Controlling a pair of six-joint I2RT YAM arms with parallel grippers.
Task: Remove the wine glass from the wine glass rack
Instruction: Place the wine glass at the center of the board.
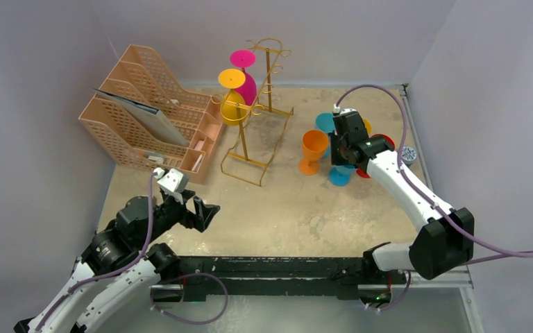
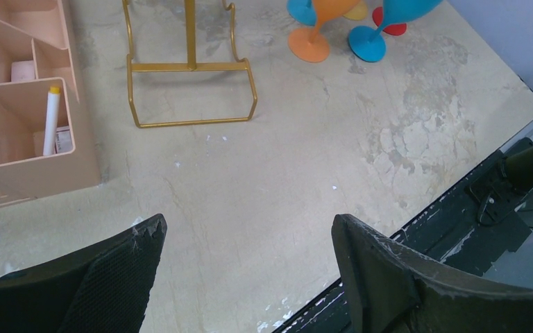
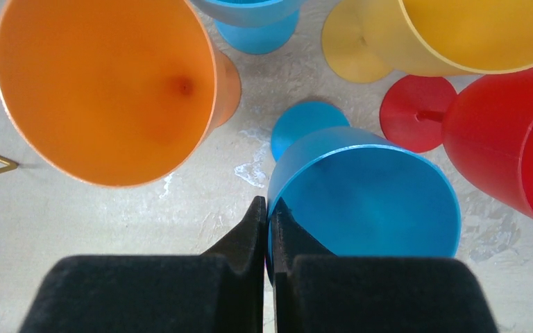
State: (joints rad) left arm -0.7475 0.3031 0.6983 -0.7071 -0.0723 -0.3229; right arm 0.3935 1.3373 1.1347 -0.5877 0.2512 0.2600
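Note:
The gold wire wine glass rack [image 1: 267,111] stands at the back middle; its base shows in the left wrist view [image 2: 191,66]. A pink wine glass [image 1: 248,80] and a yellow wine glass [image 1: 234,104] hang upside down from its hooks. My right gripper [image 1: 340,149] is away from the rack, at the right. It is shut on the rim of a blue wine glass [image 3: 364,194], one finger inside the bowl and one outside [image 3: 268,208]. The glass's foot [image 3: 305,125] is at the table. My left gripper [image 1: 198,208] is open and empty [image 2: 246,229] over the front left.
Around the blue glass stand an orange glass [image 3: 104,83], a second blue one [image 3: 257,28], a yellow one [image 3: 472,31] and a red one [image 3: 506,132]. A peach lattice file organizer [image 1: 153,114] holding papers and a marker [image 2: 51,118] stands left of the rack.

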